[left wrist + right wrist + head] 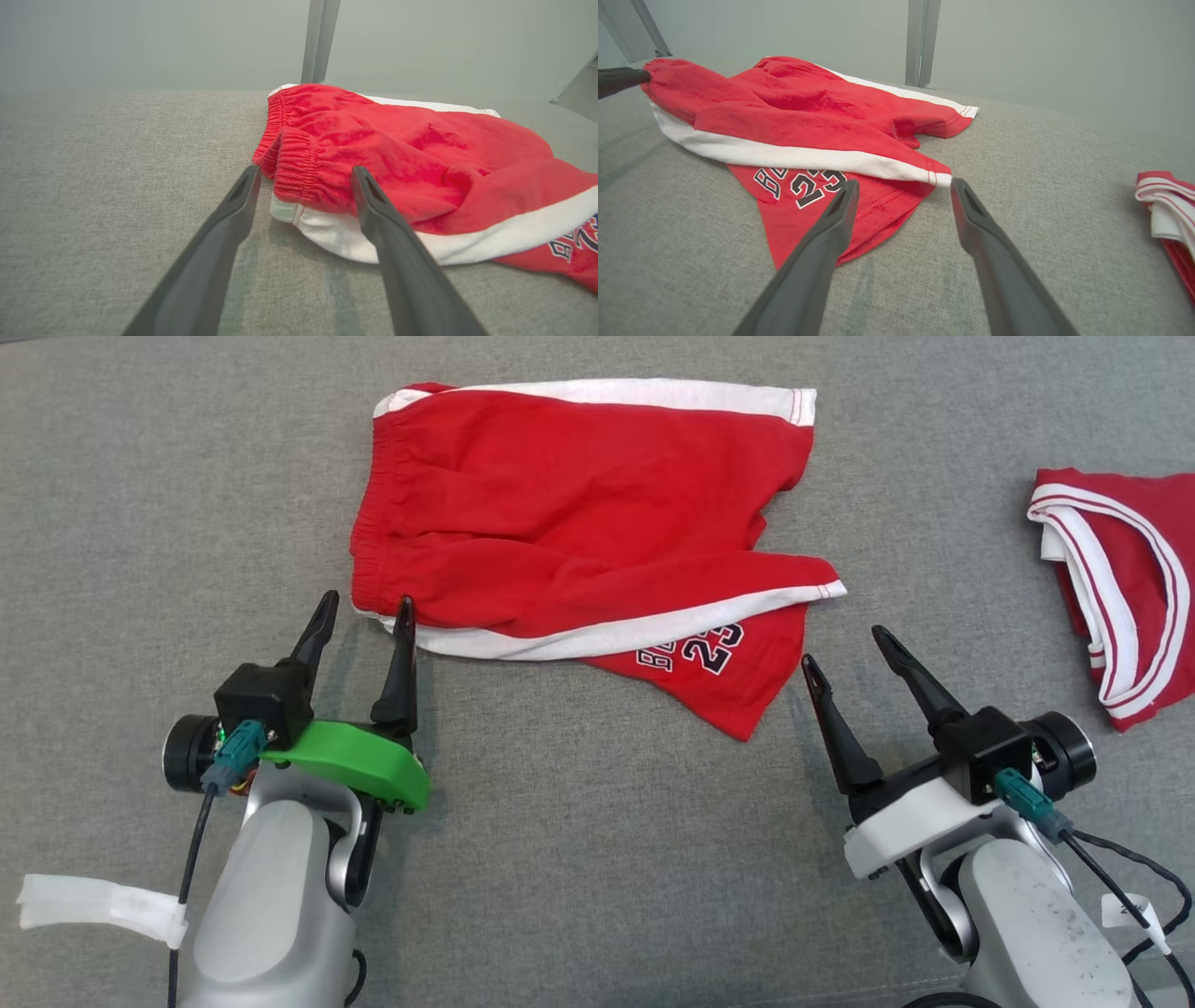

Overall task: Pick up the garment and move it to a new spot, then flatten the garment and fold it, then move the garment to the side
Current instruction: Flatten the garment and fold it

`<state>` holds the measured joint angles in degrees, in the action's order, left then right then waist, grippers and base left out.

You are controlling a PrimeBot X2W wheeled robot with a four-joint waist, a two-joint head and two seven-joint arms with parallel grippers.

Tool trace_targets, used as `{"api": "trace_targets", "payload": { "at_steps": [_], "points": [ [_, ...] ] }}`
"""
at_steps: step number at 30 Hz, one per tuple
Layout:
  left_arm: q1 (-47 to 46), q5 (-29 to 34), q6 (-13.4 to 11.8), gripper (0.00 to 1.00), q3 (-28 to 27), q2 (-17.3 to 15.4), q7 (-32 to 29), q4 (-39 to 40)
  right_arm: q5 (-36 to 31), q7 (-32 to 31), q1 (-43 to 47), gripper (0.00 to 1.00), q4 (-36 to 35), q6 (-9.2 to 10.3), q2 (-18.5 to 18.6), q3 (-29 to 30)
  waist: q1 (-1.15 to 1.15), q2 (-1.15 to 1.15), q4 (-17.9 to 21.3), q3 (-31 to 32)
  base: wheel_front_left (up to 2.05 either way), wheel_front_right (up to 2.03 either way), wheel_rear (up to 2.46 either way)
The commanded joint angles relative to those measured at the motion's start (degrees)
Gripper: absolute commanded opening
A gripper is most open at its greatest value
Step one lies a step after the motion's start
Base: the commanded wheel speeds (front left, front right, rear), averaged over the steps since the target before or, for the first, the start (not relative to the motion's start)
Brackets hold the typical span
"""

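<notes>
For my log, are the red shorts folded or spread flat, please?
Loosely folded: the red shorts lie doubled, one layer overlapping the printed leg, wrinkled.

Second red garment (pixel 1125 588) runs off the right edge of my head view, can't tell what it is. Print (pixel 695 651) on the shorts (pixel 579 495): I read 23, the word beside it is half under the folded-over leg. Left gripper (pixel 366 599) overlaps the waistband corner, contact unclear. Left wrist view crops the shorts at the right

The left forearm (pixel 266 905) and right forearm (pixel 1036 933) rise from the lower corners, with the left claw (pixel 367 600) and right claw (pixel 844 646) both spread apart, tips pointing forward, gripping nothing.
</notes>
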<state>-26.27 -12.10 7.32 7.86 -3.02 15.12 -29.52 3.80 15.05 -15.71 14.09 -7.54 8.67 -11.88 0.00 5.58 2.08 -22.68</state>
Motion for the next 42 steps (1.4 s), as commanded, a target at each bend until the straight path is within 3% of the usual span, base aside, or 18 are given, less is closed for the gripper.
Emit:
{"api": "trace_targets", "payload": {
  "at_steps": [1,5,6,7,8,20,21,22,23,29,35,42],
  "points": [
    [-1.51,-0.92,0.27,1.00,0.82,-0.76,-0.01,-0.79,0.30,0.09,-0.83,1.00,0.06,0.12,-0.16,-0.39,0.00,0.00,0.93,-1.03,0.00,0.00,0.00],
    [-3.80,-2.53,0.25,1.00,2.23,-1.42,-0.01,-2.37,0.49,0.09,-1.19,1.00,0.25,0.12,-0.35,-1.30,0.00,0.00,1.44,-1.98,0.00,0.00,0.00],
    [-4.31,-2.85,0.25,0.69,2.50,-1.55,0.00,-2.48,0.57,0.09,-1.27,1.00,0.27,0.12,-0.41,-1.47,0.00,0.00,1.53,-2.22,0.00,0.00,0.00],
    [-4.77,-3.00,0.26,0.23,2.85,-1.74,0.00,-2.33,0.74,0.09,-1.46,1.00,0.27,0.12,-0.42,-1.55,0.00,0.00,1.61,-2.47,0.00,0.00,0.00],
    [-5.09,-3.18,0.26,0.00,3.22,-1.90,-0.01,-2.06,0.88,0.09,-1.74,1.00,0.27,0.12,-0.34,-1.60,0.00,0.00,1.68,-2.72,0.00,0.00,0.00],
    [-13.80,0.34,0.18,0.00,-0.12,-3.89,-0.01,-3.70,1.78,0.09,-3.85,1.00,0.14,0.12,-1.22,-3.39,0.00,0.00,3.86,-6.58,0.00,0.00,0.00],
    [-14.77,0.93,-0.01,0.28,-0.53,-3.90,0.00,-4.26,1.86,0.09,-4.11,1.00,0.27,0.12,-1.27,-3.90,0.00,0.00,4.15,-6.92,0.00,0.00,0.00],
    [-15.69,1.26,-0.30,0.72,-1.21,-3.75,-0.01,-5.31,2.09,0.09,-4.39,1.00,0.37,0.12,-1.47,-4.52,0.00,0.00,4.46,-7.23,0.00,0.00,0.00],
    [-16.44,1.66,-0.67,1.00,-1.83,-3.60,-0.01,-6.34,2.31,0.09,-4.50,1.00,0.51,0.12,-1.63,-5.24,0.00,0.00,4.71,-7.45,0.00,0.00,0.00],
    [-18.71,2.97,-2.52,1.00,-4.79,-2.11,-0.01,-8.76,4.24,0.09,-4.38,1.00,0.43,0.11,-0.89,-10.22,0.00,0.00,4.66,-7.35,0.00,0.00,0.00],
    [-12.58,2.80,-2.46,1.00,-8.51,-0.44,-0.01,-1.17,5.86,0.09,-3.35,1.00,-0.25,0.12,0.61,-15.15,0.00,0.00,2.00,-5.36,0.00,0.00,0.00],
    [-2.13,1.03,-1.87,1.00,-9.16,0.07,-0.01,6.10,7.39,0.09,-4.86,1.00,1.73,0.12,1.03,-20.04,0.00,0.00,-1.79,-2.62,0.00,0.00,0.00]
  ]
}}
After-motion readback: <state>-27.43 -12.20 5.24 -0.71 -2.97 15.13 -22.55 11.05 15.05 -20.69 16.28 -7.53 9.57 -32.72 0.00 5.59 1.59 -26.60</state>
